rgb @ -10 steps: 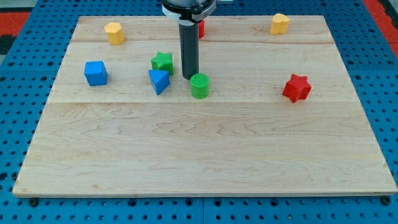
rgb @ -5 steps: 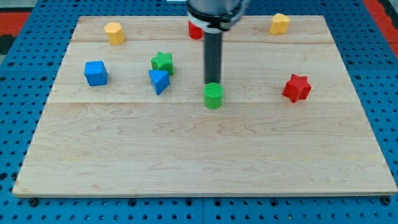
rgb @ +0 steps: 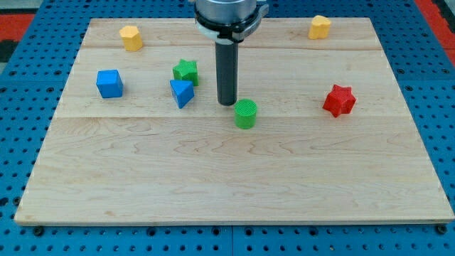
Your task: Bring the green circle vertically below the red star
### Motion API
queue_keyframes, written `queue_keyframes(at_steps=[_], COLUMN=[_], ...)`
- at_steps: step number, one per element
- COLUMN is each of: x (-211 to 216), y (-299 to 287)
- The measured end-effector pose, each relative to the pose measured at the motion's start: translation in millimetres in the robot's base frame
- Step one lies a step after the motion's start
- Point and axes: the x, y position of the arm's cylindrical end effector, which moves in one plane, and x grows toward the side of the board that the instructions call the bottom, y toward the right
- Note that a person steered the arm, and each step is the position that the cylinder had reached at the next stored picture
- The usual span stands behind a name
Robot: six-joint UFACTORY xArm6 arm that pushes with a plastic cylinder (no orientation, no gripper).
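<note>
Camera view: my tip [rgb: 227, 104] stands just up-left of the green circle [rgb: 246, 113] — whether touching, unclear; red star [rgb: 339, 99] well apart at the view's right — no pincer, no legible writing.

The green circle [rgb: 246, 114], a short ribbed cylinder, is being seen standing upright on its flat base on the worktop [rgb: 227, 178], slightly above the middle of the view. The red star [rgb: 339, 100], a chunky block with rounded points, is being shown lying flat well apart from it toward the view's right, a little nearer the view's top.
</note>
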Motion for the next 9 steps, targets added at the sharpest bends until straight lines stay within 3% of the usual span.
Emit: queue_keyframes(at_steps=[3,4,6,7,8,9], x=[94,105,97,153,147,155], y=[139,146,76,64,117,99])
